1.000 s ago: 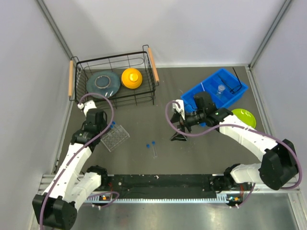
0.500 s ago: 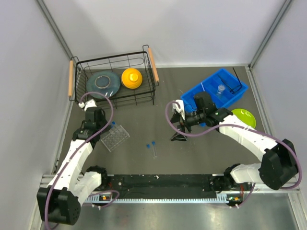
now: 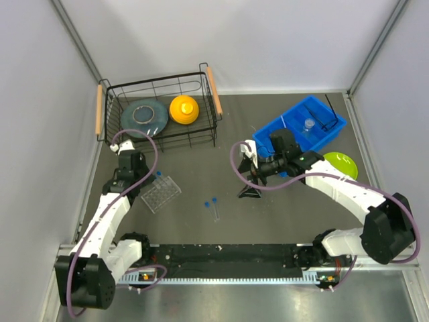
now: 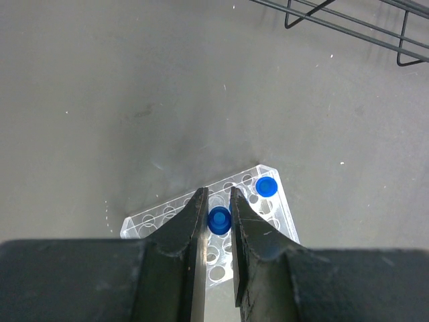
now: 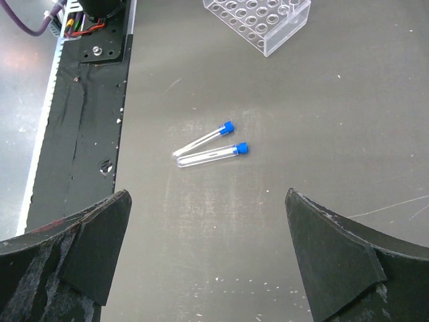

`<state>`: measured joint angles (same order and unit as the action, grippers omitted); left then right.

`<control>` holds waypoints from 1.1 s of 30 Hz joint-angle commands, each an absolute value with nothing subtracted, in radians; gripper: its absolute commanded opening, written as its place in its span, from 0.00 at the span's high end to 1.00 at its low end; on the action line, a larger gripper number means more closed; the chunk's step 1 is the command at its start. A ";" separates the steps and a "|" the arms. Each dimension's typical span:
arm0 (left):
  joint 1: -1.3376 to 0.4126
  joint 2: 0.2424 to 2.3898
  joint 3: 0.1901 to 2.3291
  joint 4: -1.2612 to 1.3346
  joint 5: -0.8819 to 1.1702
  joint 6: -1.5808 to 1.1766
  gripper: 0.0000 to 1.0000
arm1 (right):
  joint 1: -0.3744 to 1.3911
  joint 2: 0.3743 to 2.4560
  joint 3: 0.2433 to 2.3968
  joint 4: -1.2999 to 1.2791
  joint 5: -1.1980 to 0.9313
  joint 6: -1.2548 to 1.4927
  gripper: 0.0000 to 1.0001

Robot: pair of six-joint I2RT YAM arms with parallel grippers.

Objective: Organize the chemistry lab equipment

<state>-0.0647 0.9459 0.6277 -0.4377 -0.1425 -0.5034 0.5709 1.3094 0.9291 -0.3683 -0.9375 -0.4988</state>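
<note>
Clamps with the left gripper [image 4: 218,194] on a blue-capped test tube [image 4: 218,220], pinching it right at the cap between both fingers. Holds this tube on end, with only its cap showing from the wrist camera, over a cell of the clear plastic grid rack [image 4: 276,216], in the second row from the rack's far edge. Cannot tell how deep the tube sits in that cell. Shows a second capped tube [image 4: 267,186] standing in the corner cell of the same rack, just beside the held one and not touching it. Places the rack flat on the grey table [image 3: 201,168], on the left side, near the front of the black wire basket [image 3: 154,82].

Spreads the fingers of the right gripper [image 5: 206,194] wide apart, with nothing between them. Looks down from there at two loose test tubes [image 5: 209,147] lying on their sides near the middle of the table, close together and almost parallel, blue caps pointing the same way. Finds a black wire object inside the blue bin in the top view.

Finds the small clear vial [image 3: 309,123] inside the blue bin [image 3: 330,131] at the far right. Leaves a lime-green plate [image 3: 340,163] next to this bin, and a grey plate [image 3: 144,113] and a yellow dome [image 3: 184,109] inside the basket.
</note>
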 commanded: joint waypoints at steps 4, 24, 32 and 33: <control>-0.046 0.976 0.632 -0.396 -0.107 -0.483 0.87 | 0.564 1.316 0.930 -0.362 -0.976 -0.531 0.01; -0.041 0.821 0.725 -0.544 -0.130 -0.486 0.39 | 0.565 1.336 0.936 -0.384 -1.022 -0.529 0.01; -0.041 0.562 0.790 -0.696 -0.140 -0.479 0.01 | 0.774 1.431 1.008 -0.446 -0.690 -0.313 0.02; -0.041 0.534 0.788 -0.706 -0.132 -0.483 0.01 | 0.799 1.439 1.012 -0.451 -0.634 -0.273 0.01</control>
<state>-0.0467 0.6365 0.7555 -0.6167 -0.1280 -0.4850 0.6682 1.4181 0.9562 -0.4210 -0.8772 -0.4122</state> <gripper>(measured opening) 0.967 0.986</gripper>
